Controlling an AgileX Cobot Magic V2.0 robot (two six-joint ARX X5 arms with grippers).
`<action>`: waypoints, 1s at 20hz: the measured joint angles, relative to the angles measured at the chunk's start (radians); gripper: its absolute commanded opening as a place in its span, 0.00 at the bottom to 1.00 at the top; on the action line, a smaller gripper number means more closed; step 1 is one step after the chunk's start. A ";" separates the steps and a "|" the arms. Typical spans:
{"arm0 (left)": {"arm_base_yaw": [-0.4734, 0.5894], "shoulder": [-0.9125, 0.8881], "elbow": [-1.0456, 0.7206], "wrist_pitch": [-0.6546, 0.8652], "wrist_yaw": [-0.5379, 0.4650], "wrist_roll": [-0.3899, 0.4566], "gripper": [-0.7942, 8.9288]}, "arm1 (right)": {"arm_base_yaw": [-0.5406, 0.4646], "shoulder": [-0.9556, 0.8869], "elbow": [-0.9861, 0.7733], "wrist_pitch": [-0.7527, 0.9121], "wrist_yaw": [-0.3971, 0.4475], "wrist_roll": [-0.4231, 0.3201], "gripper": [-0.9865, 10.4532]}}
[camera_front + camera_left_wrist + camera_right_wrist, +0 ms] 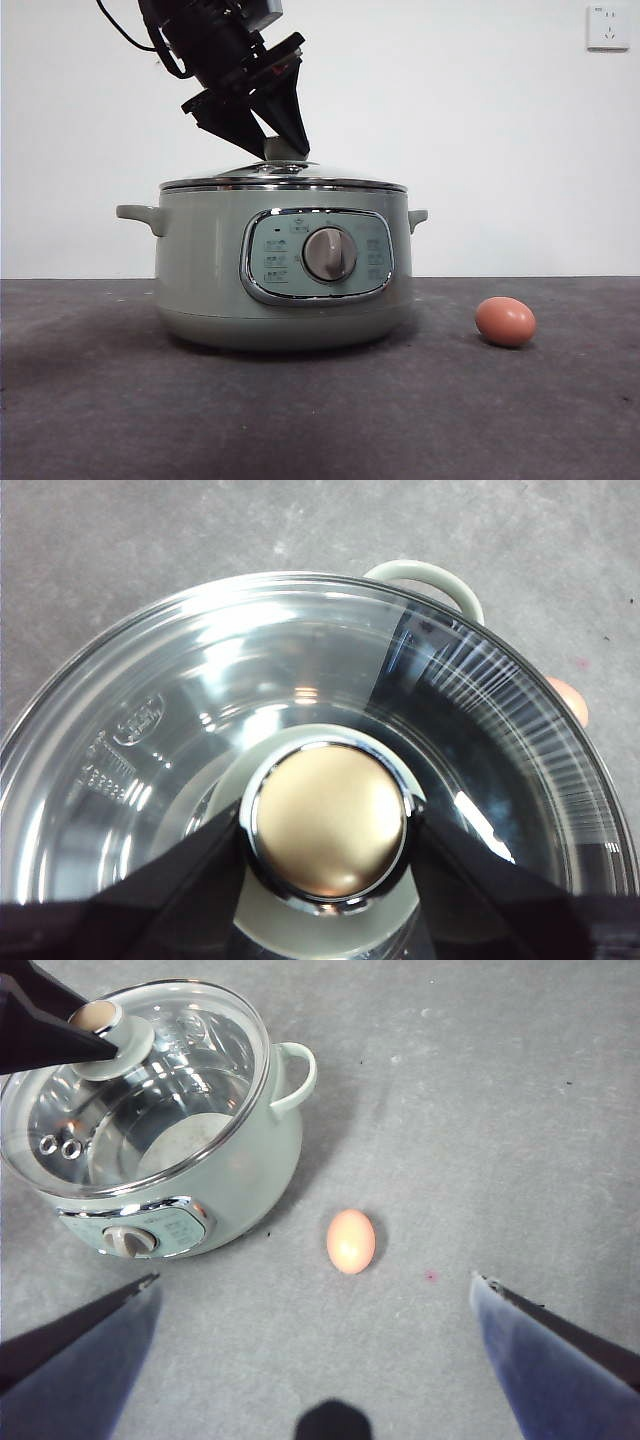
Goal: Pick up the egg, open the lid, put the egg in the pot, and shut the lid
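The left end effector (283,140) has its jaws closed against the knob of the lid (284,178), which sits on the pot (285,265). Lift straight up (no tilting). The egg (505,321) lies on the table (90,400) to the pot's right, under the right end effector (320,1290), spread wide and empty.

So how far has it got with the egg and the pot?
Nothing looks finished yet. The egg lies on the table beside the pot, untouched, with the right gripper open above it. The left gripper has its jaws around the knob of the lid, which sits on the pot. Lifting, loading and closing all remain.
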 measured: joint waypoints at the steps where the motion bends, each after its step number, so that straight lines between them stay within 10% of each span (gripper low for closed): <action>1: 0.000 0.000 0.000 0.001 0.000 0.000 0.07 | 0.000 0.000 0.000 0.000 0.000 0.000 0.61; 20: 0.063 -0.177 0.334 -0.240 0.042 -0.016 0.08 | 0.000 0.177 0.000 0.110 0.000 0.008 0.61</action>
